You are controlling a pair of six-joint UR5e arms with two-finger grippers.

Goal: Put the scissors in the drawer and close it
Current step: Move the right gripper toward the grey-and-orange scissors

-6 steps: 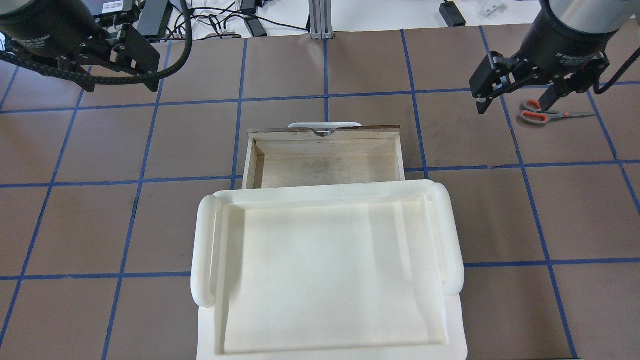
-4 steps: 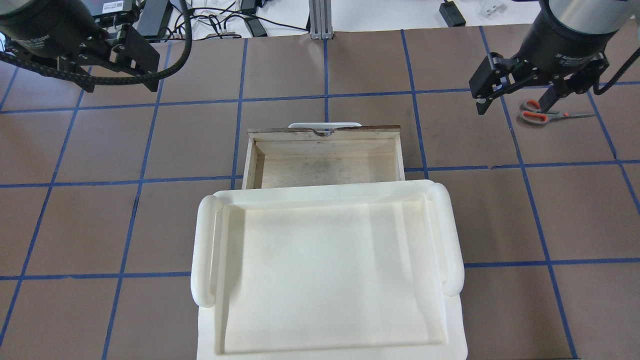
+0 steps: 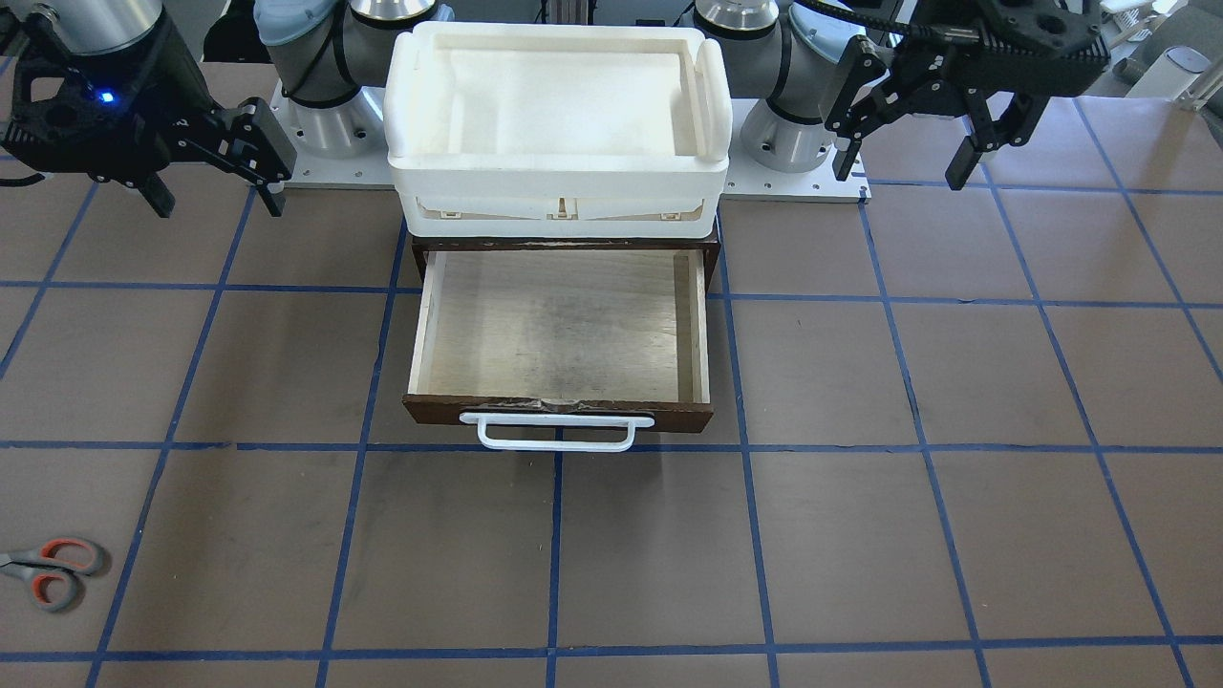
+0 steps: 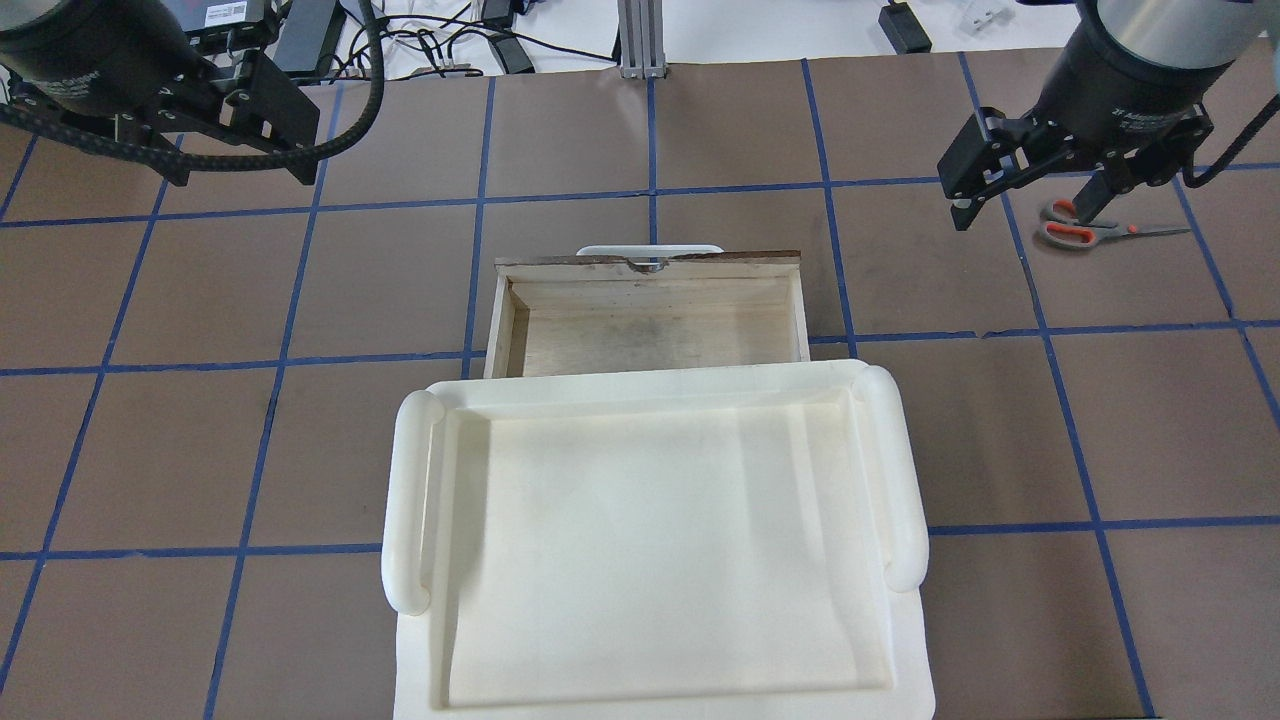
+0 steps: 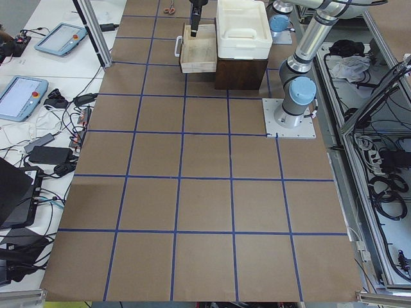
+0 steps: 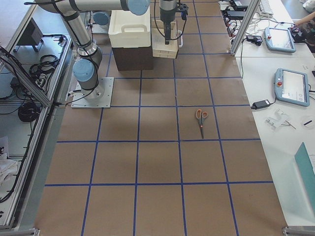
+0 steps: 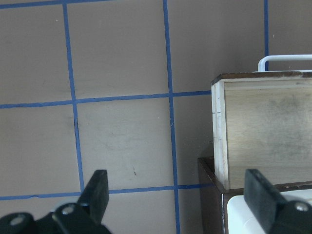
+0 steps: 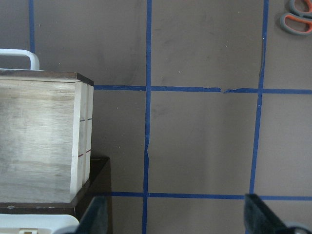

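Note:
The scissors (image 4: 1085,230), grey handles lined orange-red, lie flat on the brown table at the far right; they also show in the front view (image 3: 48,571) and at the top right corner of the right wrist view (image 8: 297,17). The drawer (image 4: 650,335) is pulled open and its pale plywood interior is bare, with the white bar handle (image 3: 557,432) on its front. My right gripper (image 4: 1028,205) is open and empty, held high above the table, apart from the scissors. My left gripper (image 4: 240,165) is open and empty, high at the far left.
A white plastic tray (image 4: 410,500) sits on top of the dark brown cabinet (image 6: 133,58) that holds the drawer. Blue tape lines grid the table. Cables and tablets lie beyond the table's far edge.
My right gripper has shifted very slightly left and towards the near side. The scissors, drawer and left gripper have not moved.

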